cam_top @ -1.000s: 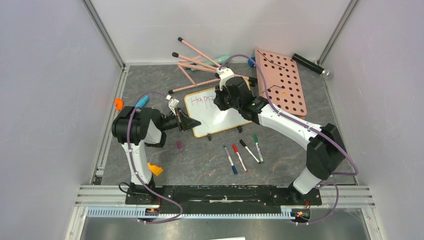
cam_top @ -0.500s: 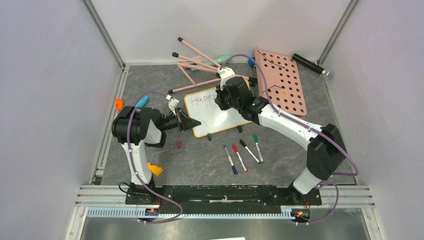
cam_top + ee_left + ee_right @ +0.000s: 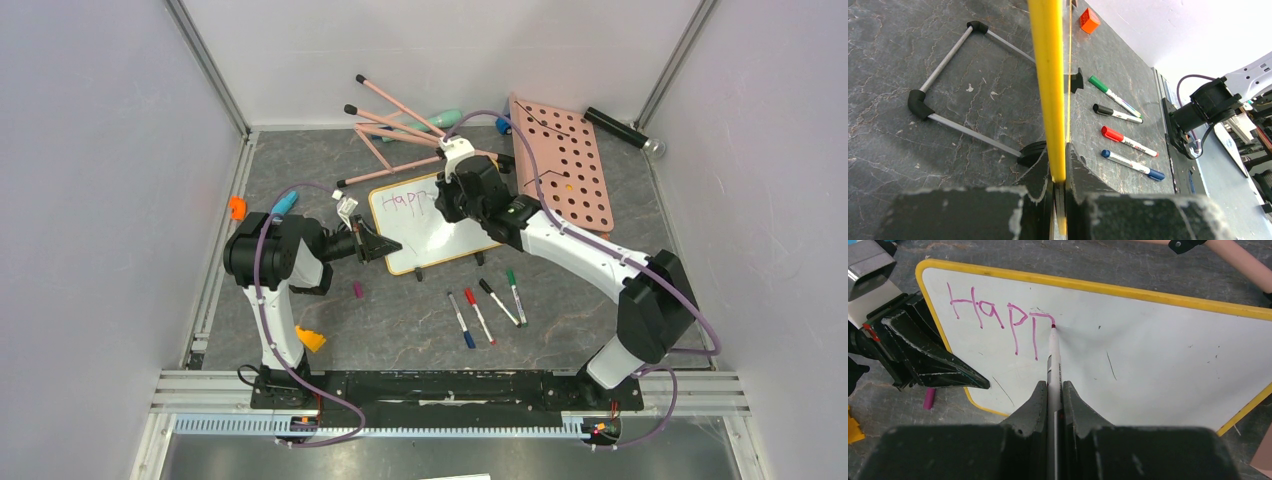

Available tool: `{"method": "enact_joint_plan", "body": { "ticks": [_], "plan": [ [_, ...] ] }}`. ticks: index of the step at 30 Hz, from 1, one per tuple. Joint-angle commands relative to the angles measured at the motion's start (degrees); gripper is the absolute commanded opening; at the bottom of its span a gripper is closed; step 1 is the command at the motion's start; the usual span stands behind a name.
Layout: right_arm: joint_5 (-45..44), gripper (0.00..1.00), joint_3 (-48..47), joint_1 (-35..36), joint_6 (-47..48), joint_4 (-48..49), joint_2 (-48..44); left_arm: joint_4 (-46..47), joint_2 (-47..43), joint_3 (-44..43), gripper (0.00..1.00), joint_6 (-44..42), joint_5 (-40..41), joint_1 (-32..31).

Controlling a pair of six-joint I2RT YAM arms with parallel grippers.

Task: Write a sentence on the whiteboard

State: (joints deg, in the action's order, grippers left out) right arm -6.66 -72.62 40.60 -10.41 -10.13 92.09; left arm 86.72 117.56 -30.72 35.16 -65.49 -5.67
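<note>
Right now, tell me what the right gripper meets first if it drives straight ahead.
Likely the whiteboard: the marker in the right gripper appears to touch it at the last pink stroke.

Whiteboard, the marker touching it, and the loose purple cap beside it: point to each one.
whiteboard [image 3: 1158,355]: right wrist view, bare white face.
marker [image 3: 1053,360]: right wrist view, middle of the barrel.
cap [image 3: 929,398]: right wrist view, its middle.

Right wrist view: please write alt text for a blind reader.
The right end effector holds a marker with its tip on the whiteboard, at the end of the pink letters "Happ". The left end effector clamps the board's edge.
</note>
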Motion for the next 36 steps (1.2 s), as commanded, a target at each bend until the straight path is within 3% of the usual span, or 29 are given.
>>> {"method": "enact_joint_plan", "body": {
  "ticks": [1,24,36],
  "plan": [
    [0.2,0.00,1.4,-0.7,0.8,0.1,-1.7,2.5,1.6,0.9,0.08,-10.5,1.7,-0.2],
    [9.5,0.00,0.9,-0.7,0.5,4.3,-3.0,2.5,1.6,0.9,0.08,-10.5,1.8,-0.2],
    [1.6,0.00,2.1,-1.8,0.5,4.4,-5.8,2.5,1.5,0.9,0.08,-10.5,1.8,-0.3]
  ]
}}
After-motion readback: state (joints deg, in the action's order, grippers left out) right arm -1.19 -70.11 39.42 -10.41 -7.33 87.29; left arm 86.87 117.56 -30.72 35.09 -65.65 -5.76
